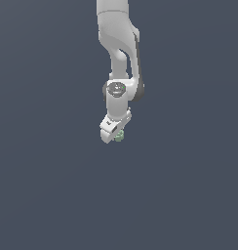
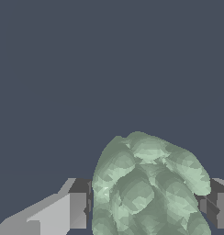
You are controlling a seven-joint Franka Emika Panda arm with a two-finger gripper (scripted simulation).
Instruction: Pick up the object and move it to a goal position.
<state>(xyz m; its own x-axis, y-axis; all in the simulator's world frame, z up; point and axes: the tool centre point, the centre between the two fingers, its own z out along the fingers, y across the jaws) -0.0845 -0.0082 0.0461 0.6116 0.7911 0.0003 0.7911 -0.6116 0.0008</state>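
Slate-grey ground (image 1: 52,195) fills both views, flat and uniform, with no edge, seam, wall or horizon to be made out; no furniture or other items are shown on it. Whether it is a floor or a tabletop cannot be told.

In the exterior view the white arm (image 1: 118,44) is seen coming down from the top edge, its last joints stacked almost straight above the claw (image 1: 116,136). The claw head is tilted, with its lower end turned toward the exterior view's left. At its tip the pale green lump (image 1: 119,136) is seen, much smaller than the head and partly hidden by it; only a sliver shows at the head's lower edge, toward the exterior view's right. Whether the lump rests on the ground or is raised above it cannot be judged, since no shadow or contact line is shown.

In the wrist view the lump (image 2: 148,188) is shown large and close, covered in rounded bumps with paler highlights and darker green hollows. It is lodged between the two fingers (image 2: 72,209), whose dark inner pads are pressed to its flanks on either side, so the claw is seen clamped on it. The lump's longer dimension appears to run away from the fingers, outward from the grip, with its rounded top leaning slightly to one side; its near end is cut off by the picture edge, so the full length cannot be told.
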